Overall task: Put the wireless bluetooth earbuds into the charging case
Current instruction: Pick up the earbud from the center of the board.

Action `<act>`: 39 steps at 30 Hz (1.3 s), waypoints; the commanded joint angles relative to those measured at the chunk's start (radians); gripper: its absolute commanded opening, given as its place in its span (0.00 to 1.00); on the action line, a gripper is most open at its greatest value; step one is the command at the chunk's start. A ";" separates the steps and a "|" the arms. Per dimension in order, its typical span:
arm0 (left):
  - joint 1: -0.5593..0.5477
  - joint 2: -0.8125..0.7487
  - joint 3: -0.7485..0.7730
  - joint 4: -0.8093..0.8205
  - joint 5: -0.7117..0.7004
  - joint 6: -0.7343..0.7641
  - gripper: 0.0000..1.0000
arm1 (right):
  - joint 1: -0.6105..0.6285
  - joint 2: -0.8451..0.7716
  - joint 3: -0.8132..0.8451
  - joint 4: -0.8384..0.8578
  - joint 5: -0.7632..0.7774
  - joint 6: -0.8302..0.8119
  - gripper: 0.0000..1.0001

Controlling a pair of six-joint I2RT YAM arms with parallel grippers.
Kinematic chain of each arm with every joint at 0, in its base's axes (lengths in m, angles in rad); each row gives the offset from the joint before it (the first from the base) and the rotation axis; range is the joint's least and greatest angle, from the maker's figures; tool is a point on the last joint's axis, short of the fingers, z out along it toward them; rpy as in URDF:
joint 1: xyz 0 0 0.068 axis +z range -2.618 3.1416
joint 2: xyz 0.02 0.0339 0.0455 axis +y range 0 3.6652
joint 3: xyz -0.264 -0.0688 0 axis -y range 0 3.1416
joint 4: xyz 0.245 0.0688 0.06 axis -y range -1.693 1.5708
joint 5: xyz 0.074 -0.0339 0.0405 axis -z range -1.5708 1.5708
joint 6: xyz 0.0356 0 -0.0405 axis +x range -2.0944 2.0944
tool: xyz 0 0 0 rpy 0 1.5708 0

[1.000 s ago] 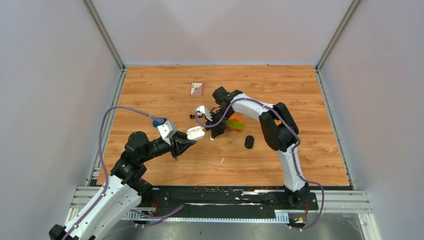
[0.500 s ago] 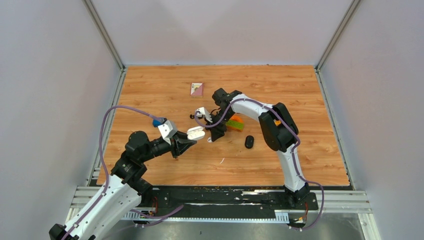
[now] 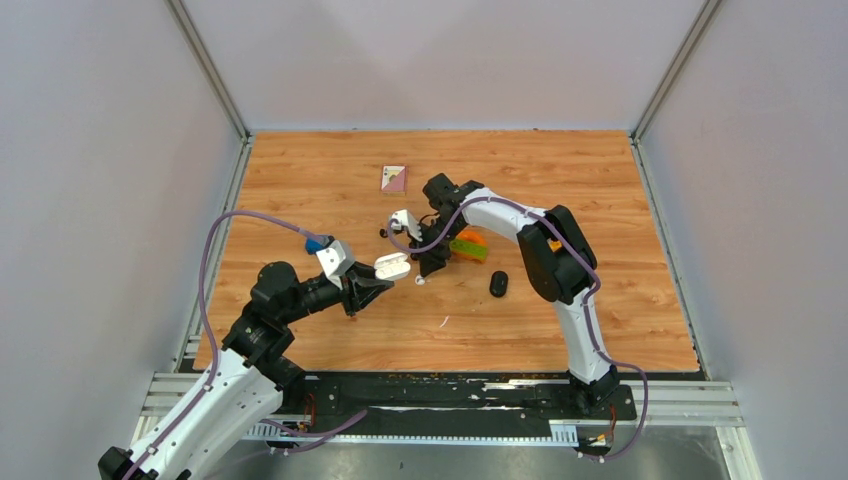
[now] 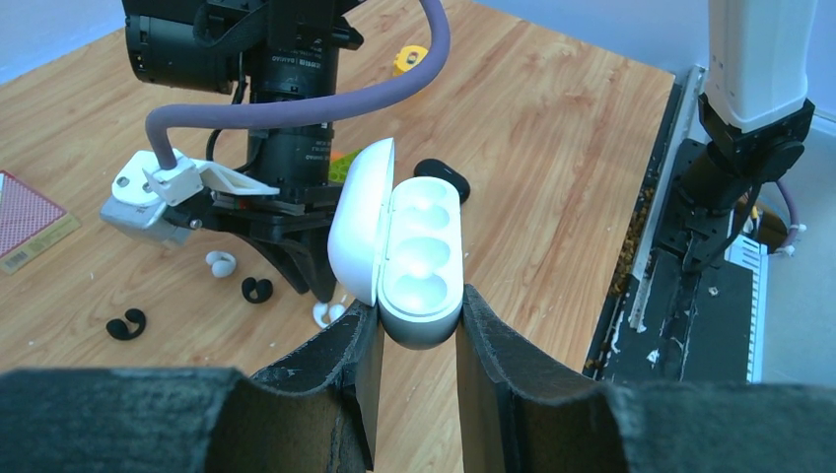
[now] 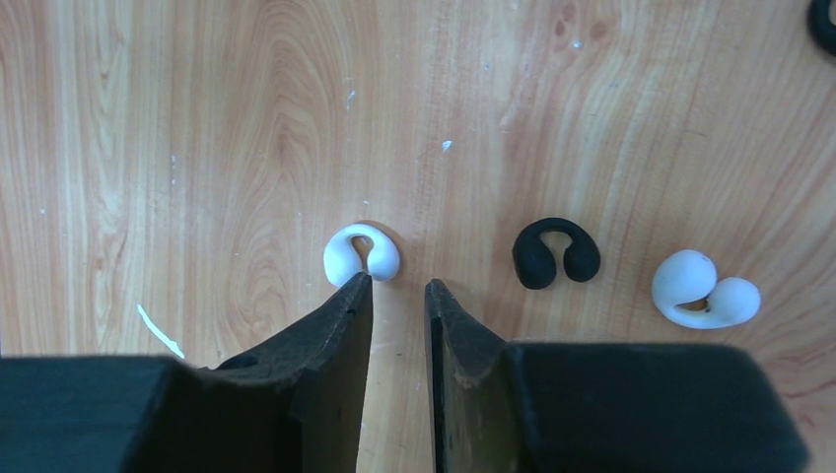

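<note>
Left gripper [image 4: 418,313] pinching open white case [image 4: 422,241], frame centre. Right gripper [image 5: 398,287] jaws slightly apart, empty, tips just below white earbud [image 5: 361,253]; black earbud [image 5: 556,253] to right.

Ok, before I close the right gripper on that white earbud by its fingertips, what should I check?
1. Case grip: ok. The left gripper is shut on the white charging case, clamped at its lower end.
2. Case ready: ok. Its lid stands open and the cavities are empty.
3. Right gripper free: ok. Jaws narrowly apart, nothing between them.
4. Alignment: not ok. The white earbud lies at one fingertip, off the gap's centre.
5. Neighbours: ok. The black earbud lies apart from it.
6. Which cavity suits this earbud: cannot tell.
</note>
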 commanded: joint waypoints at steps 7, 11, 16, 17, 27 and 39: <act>0.003 -0.008 -0.004 0.050 0.019 -0.014 0.00 | 0.031 -0.111 -0.101 0.087 0.092 -0.029 0.35; 0.003 -0.013 -0.004 0.050 0.019 -0.014 0.00 | 0.059 -0.128 -0.143 0.097 0.082 -0.026 0.36; 0.003 -0.014 -0.005 0.053 0.026 -0.017 0.00 | 0.077 -0.121 -0.144 0.128 0.058 0.027 0.37; 0.003 -0.014 -0.005 0.053 0.028 -0.017 0.00 | 0.077 -0.112 -0.137 0.129 0.053 0.034 0.37; 0.003 -0.012 -0.006 0.054 0.029 -0.016 0.00 | 0.078 -0.111 -0.136 0.110 0.054 0.042 0.35; 0.003 -0.008 -0.006 0.054 0.031 -0.017 0.00 | 0.056 -0.146 -0.186 0.239 0.103 0.196 0.19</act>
